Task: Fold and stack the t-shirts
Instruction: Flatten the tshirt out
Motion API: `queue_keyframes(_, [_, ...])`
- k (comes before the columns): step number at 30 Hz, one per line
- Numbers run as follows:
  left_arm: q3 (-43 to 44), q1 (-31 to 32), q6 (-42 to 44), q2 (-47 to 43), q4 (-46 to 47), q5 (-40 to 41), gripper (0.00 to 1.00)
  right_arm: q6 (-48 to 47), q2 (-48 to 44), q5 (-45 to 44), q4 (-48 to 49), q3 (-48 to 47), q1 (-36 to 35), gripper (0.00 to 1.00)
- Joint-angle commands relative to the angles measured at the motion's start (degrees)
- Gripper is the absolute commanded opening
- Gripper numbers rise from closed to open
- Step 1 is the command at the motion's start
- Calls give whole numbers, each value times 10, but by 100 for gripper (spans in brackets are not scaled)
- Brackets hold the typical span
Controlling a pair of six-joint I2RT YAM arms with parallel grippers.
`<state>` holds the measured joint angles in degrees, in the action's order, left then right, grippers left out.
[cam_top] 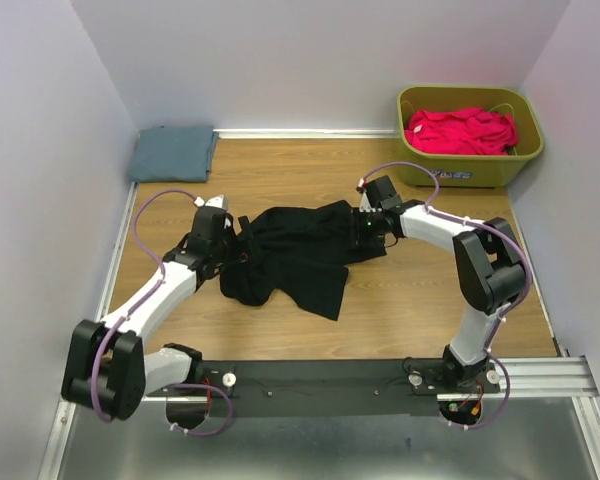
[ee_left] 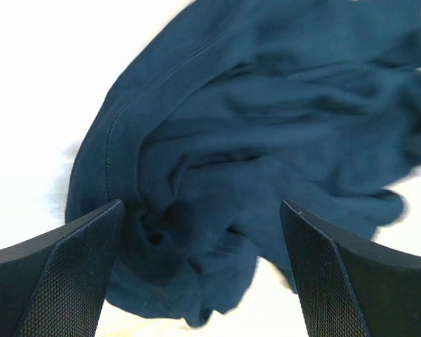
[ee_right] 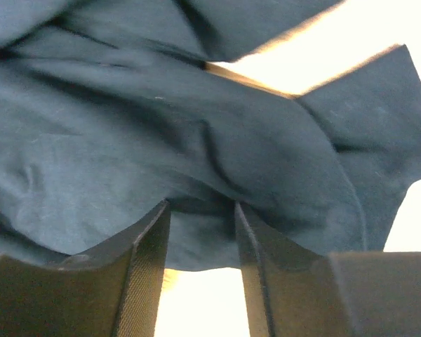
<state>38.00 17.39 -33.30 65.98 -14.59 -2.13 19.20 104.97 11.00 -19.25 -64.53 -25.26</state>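
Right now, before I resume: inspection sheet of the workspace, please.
Surface: wooden tabletop, bare around the shirt.
Job's things: black t-shirt crumpled mid-table, unfolded; folded blue-grey shirt in the far left corner; pink shirts heaped in the green bin at far right.
Clutter: nothing seen.
Grippers: left gripper wide open over the shirt's bunched left edge; right gripper narrowed at the shirt's right hem, grip not confirmable.
Cables: purple cables loop along both arms; the right one arcs close to the bin.
Surroundings: plain pale walls on three sides; mounting rail along the near edge.
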Motion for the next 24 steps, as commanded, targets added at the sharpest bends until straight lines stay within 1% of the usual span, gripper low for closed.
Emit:
queue_keyframes(1, [12,6,-24,48,10,56,97,25,-8,-18,-17,34,17,45])
queue_keyframes(2, [14,6,-26,55,11,64,96,29,-13,-22,-18,50,22,42])
queue_keyframes(3, [17,7,-26,63,11,83,92,32,-17,-23,-20,58,28,38])
queue_keyframes(4, [20,7,-26,70,12,88,90,34,-20,-24,-23,68,34,36])
queue_keyframes(6, [35,7,-17,97,17,97,86,43,-36,-22,-26,93,53,29])
queue_keyframes(8, [54,7,1,128,27,104,76,51,-54,-14,-33,119,73,24])
queue_keyframes(10, [77,7,18,167,44,112,73,58,-67,-13,-41,133,85,24])
queue_keyframes(13, [109,7,65,216,56,121,71,69,-94,-13,-54,164,90,24])
queue_keyframes(15, [154,7,94,269,62,129,71,84,-111,-10,-57,180,91,24])
queue_keyframes(16, [190,7,122,307,68,142,71,94,-126,-5,-61,198,91,24])
queue_keyframes(19, [260,7,161,364,72,161,71,105,-158,15,-61,222,91,24])
queue_keyframes(20, [310,7,182,402,73,165,71,108,-166,20,-61,235,90,24])
queue_keyframes(21, [337,7,188,420,73,166,71,109,-175,24,-62,239,91,24])
queue_keyframes(22, [388,6,194,453,72,165,71,112,-191,30,-62,242,91,24])
queue_keyframes(24, [434,7,201,480,69,158,72,112,-203,32,-63,248,90,24])
